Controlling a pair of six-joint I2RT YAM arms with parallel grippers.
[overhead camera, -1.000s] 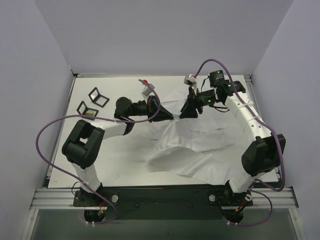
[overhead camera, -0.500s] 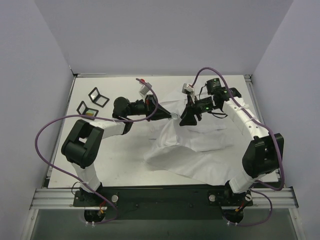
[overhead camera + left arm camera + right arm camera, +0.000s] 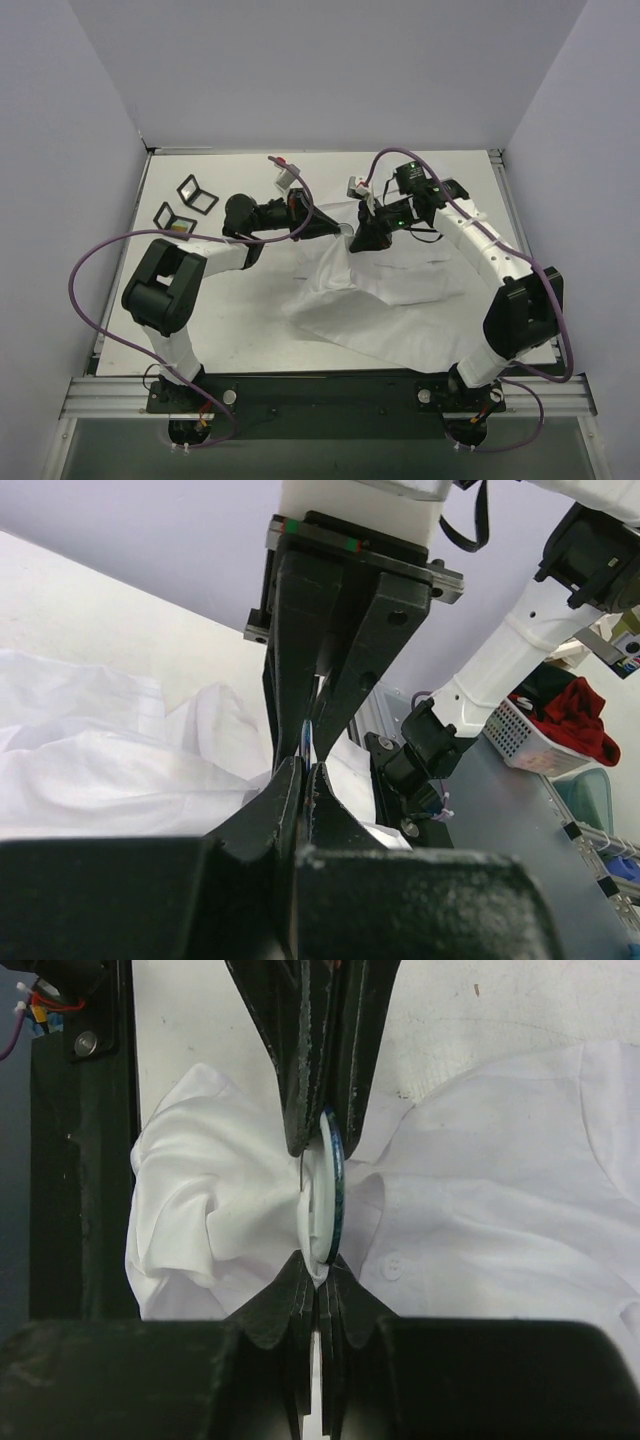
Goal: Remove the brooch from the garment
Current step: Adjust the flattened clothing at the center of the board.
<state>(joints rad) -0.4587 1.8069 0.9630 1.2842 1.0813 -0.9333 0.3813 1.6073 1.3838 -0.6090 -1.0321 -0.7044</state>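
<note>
A white garment (image 3: pixel 400 295) lay crumpled on the table (image 3: pixel 230 300), one bunch raised near its middle. The left gripper (image 3: pixel 322 1138) and right gripper (image 3: pixel 320 1266) were each narrowed to a pinch on opposite edges of the brooch (image 3: pixel 327 1192), a disc seen edge-on against the gathered cloth. Removal would likely go best with one holding steady while the other eased it straight out, slowly.

White tabletop (image 3: pixel 230 310), scuffed in spots, bare over most of its left half. A large white shirt (image 3: pixel 400 300) lies crumpled on the right half, its hem spread toward the near edge and part of it bunched up off the surface near the middle. Two small black-framed squares (image 3: pixel 197 193) (image 3: pixel 175 216) sit just beside each other at the far left corner, well apart from the shirt.
</note>
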